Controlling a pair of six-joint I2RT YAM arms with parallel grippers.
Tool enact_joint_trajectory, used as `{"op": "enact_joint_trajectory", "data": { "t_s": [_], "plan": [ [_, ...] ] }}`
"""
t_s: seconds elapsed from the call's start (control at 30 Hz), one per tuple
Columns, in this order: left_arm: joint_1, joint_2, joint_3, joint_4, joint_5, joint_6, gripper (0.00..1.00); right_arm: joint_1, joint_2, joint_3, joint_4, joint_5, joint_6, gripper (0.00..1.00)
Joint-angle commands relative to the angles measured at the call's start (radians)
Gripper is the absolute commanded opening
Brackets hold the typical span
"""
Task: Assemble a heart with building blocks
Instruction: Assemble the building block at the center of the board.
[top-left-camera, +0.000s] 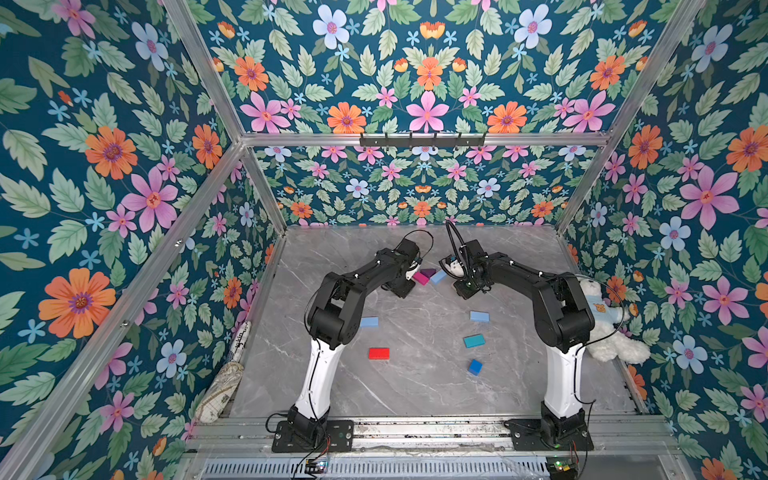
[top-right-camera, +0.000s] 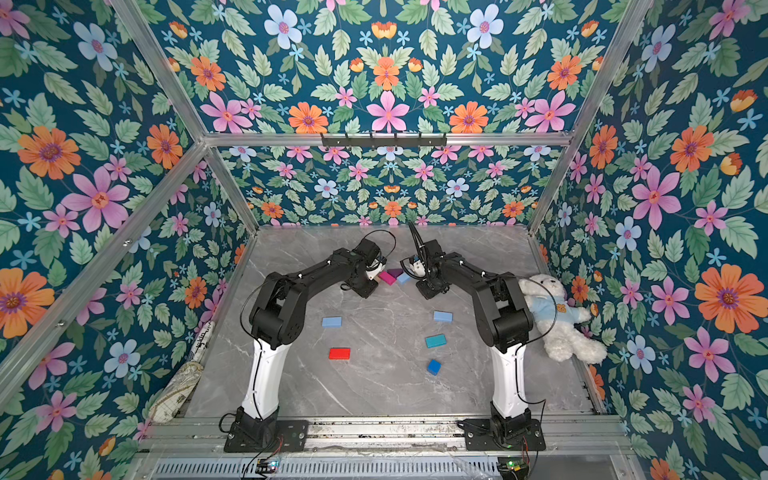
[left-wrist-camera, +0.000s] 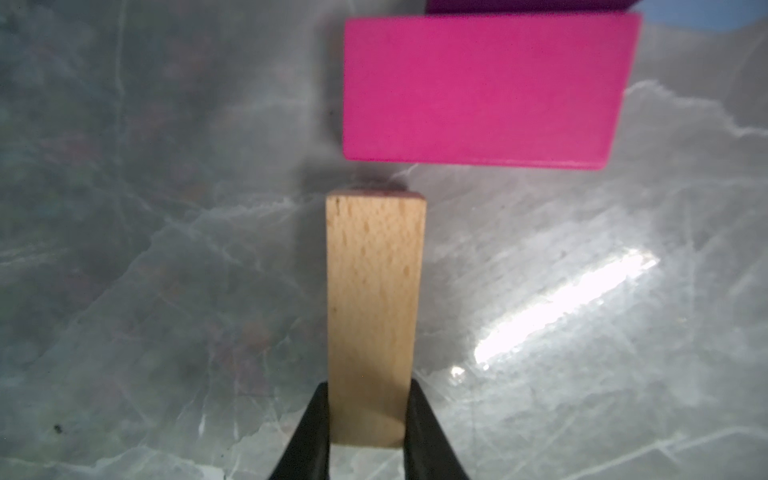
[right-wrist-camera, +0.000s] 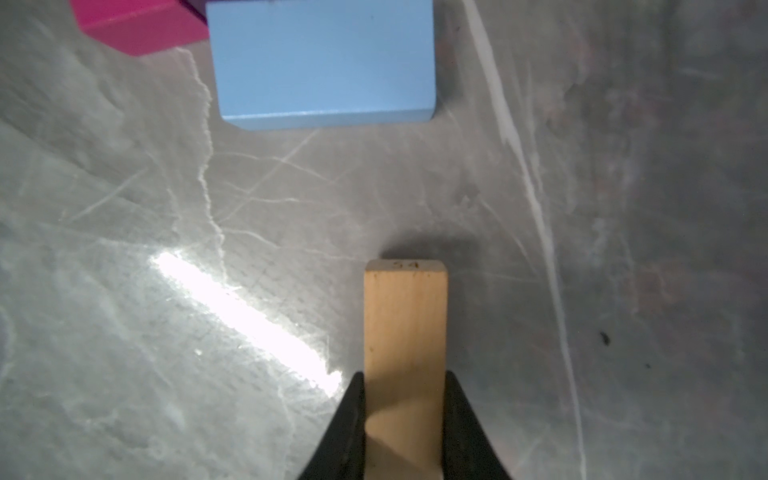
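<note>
Over the marble table (left-wrist-camera: 166, 249), clamps the left gripper (left-wrist-camera: 368, 399) on a tan block (left-wrist-camera: 374, 311), the right gripper (right-wrist-camera: 405, 386) on a second tan block (right-wrist-camera: 405, 316).

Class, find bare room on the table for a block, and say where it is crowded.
Bare: the middle, between the red block and the teal block; the strip between the blue block and the near edge. Crowded: the far cluster of magenta block, purple triangle and light blue block.

On grey marbled surface (top-left-camera: 415, 386), far centre: magenta block (top-left-camera: 420, 278), purple triangle (top-left-camera: 427, 273), light blue block (top-left-camera: 438, 276) huddled together. Nearer, scattered apart: left light blue block (top-left-camera: 369, 322), red block (top-left-camera: 379, 353), right light blue block (top-left-camera: 479, 316), teal block (top-left-camera: 474, 341), blue block (top-left-camera: 475, 367). Plush bear (top-left-camera: 611, 332) at right edge
</note>
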Motion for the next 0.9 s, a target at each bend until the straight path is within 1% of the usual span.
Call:
{"op": "enact_joint_trajectory", "data": {
  "t_s": [0.0,0.87],
  "plan": [
    [-0.003,0.015,-0.009,-0.053,0.031,0.013,0.25,0.000,0.003,0.002,0.005,-0.010,0.004,0.14],
    [-0.014,0.002,-0.028,-0.053,0.016,0.016,0.24,0.000,-0.003,-0.016,0.011,-0.012,0.016,0.14]
  ]
}}
